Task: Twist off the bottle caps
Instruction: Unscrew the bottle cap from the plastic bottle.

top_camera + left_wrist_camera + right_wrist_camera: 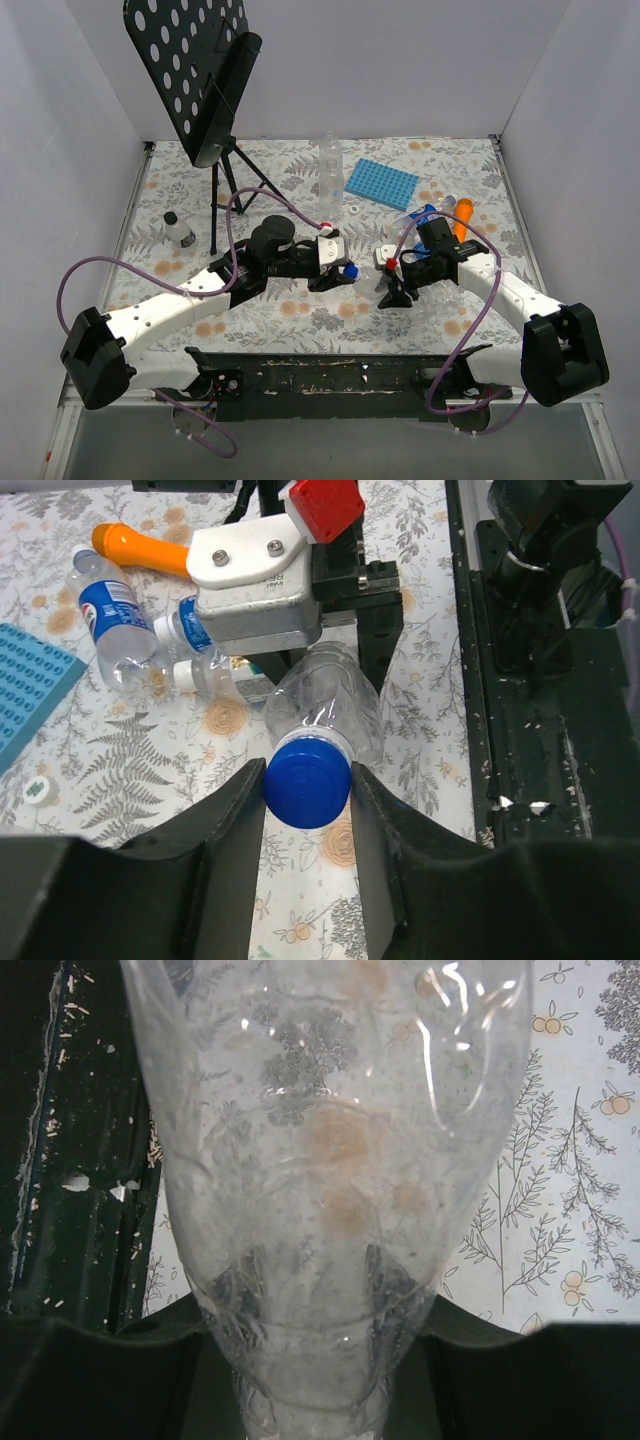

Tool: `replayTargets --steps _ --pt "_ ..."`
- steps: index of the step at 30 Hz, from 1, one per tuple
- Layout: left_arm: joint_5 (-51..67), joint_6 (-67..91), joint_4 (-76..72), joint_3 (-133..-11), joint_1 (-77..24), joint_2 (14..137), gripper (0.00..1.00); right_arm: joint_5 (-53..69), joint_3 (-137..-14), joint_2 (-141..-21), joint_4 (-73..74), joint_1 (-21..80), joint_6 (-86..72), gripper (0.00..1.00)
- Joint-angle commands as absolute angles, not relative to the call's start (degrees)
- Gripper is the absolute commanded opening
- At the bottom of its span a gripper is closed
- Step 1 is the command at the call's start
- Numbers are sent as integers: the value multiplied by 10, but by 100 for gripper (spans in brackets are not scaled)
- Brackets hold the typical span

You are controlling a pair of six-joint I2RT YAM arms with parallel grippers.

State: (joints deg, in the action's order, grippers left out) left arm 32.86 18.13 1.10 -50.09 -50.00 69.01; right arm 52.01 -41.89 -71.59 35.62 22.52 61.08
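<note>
Top view: the left end effector (pixel 343 274) and right end effector (pixel 392 284) face each other low over the desk (pixel 300 320), near its front middle.

Left wrist: its fingers (pixel 235 820) pinch the blue cap (pixel 307 792) of a clear bottle (pixel 330 705) only at their tips, so a twist could slip off the cap.

Right wrist: the right end effector clamps the bottle's body. The thin wall may buckle and spin along with the cap.
</note>
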Motion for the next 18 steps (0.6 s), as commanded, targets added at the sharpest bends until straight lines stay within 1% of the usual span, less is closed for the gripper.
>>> replayTargets --steps 1,2,3,4,6,9,11,15,18 --pt "331 182 13 -526 -498 685 24 537 -424 -702 351 228 618 6" --pt "332 184 18 -527 -498 686 15 536 -424 -703 352 228 619 6" --pt "330 187 23 -532 -498 686 4 536 -424 -702 350 228 619 6" --pt "327 200 27 -537 -498 687 0 536 -424 -702 350 228 619 6" --pt "325 233 42 -551 -498 689 0 535 -423 -702 350 228 617 6" --pt "296 335 54 -571 -498 687 0 533 -424 -703 349 229 617 6" --pt "256 436 61 -586 -498 682 0 532 -423 -703 349 228 616 6" --pt "158 690 116 -628 -498 675 0 532 -423 -704 347 228 616 6" --pt "145 832 153 -646 -498 685 0 534 -424 -709 349 229 614 6"
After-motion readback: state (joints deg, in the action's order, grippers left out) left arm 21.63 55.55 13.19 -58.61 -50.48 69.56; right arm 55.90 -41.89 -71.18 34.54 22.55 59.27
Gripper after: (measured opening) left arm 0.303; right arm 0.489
